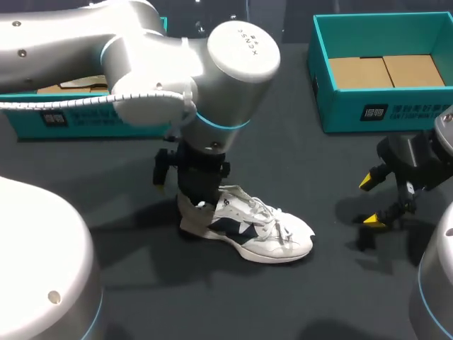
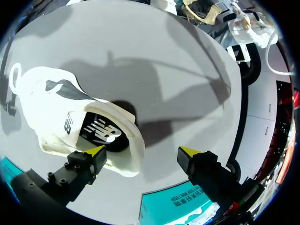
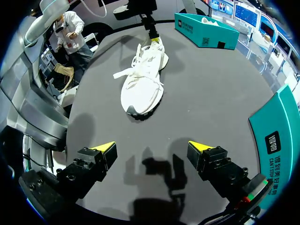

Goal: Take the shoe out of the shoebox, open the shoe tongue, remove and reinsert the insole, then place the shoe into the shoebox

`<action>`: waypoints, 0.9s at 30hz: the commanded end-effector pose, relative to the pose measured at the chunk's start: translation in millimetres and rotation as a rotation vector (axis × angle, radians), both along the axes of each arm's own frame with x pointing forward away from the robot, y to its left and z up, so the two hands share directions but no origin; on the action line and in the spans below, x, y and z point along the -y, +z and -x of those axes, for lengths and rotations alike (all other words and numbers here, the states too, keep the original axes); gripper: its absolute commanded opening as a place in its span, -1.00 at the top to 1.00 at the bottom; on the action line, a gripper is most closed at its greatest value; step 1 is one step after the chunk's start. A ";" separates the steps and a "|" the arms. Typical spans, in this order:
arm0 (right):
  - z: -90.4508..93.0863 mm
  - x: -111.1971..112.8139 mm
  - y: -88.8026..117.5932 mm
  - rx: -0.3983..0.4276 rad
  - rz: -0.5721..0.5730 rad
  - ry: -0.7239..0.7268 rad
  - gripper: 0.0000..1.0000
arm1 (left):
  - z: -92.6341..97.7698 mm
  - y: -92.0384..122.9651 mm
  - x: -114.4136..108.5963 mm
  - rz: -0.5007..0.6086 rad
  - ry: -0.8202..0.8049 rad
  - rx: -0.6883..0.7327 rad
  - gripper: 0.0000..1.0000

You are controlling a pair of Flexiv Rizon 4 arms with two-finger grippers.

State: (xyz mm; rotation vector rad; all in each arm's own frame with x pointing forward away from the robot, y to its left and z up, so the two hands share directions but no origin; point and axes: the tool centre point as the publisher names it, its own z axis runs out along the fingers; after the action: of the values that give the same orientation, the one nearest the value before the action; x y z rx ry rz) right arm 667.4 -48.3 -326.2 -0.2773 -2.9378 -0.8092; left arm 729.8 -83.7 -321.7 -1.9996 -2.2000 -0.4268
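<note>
A white shoe (image 1: 248, 227) with navy patches lies on its sole on the dark table, toe pointing right. My left gripper (image 1: 202, 202) hangs over its heel. In the left wrist view the left gripper (image 2: 143, 152) stands open, with the heel collar by one fingertip (image 2: 96, 152) and nothing held. The dark insole (image 2: 101, 133) shows inside the shoe (image 2: 56, 112). My right gripper (image 1: 373, 202) is open to the right of the shoe, empty. In the right wrist view the shoe (image 3: 143, 79) lies well ahead of the right gripper (image 3: 152, 147).
An open teal shoebox (image 1: 375, 110) with a cardboard bottom stands at the back right. A second teal box (image 1: 85, 117) stands at the back left, partly hidden by my left arm. Bare table lies between the shoe and the right gripper.
</note>
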 end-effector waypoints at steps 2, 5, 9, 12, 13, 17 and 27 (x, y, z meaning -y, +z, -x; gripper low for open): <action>1.3 0.3 0.2 0.002 0.002 -0.001 -1.00 | 4.5 44.3 -23.1 0.106 0.047 -0.033 -1.00; 1.3 0.3 0.2 0.002 0.002 -0.001 -1.00 | 7.5 67.6 -34.9 0.154 0.123 -0.062 -1.00; 1.3 0.3 0.2 0.002 0.002 -0.001 -1.00 | 16.1 92.6 -56.2 0.225 0.229 -0.149 -1.00; 1.3 0.3 0.2 0.002 0.002 -0.001 -1.00 | 22.6 106.2 -75.0 0.243 0.329 -0.336 -1.00; 1.3 0.3 0.2 0.002 0.002 -0.001 -1.00 | 26.2 109.3 -82.2 0.229 0.327 -0.418 -1.00; 1.3 0.3 0.2 0.002 0.002 -0.001 -1.00 | 32.9 112.2 -90.3 0.203 0.290 -0.497 -1.00; 1.3 0.3 0.2 0.002 0.002 -0.001 -1.00 | 32.9 112.2 -90.3 0.203 0.290 -0.497 -1.00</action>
State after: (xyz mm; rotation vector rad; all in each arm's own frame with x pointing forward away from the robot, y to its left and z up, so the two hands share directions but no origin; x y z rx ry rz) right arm 667.4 -48.3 -326.2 -0.2772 -2.9378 -0.8092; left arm 695.8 6.1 -208.2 -1.5994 -2.2111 0.3015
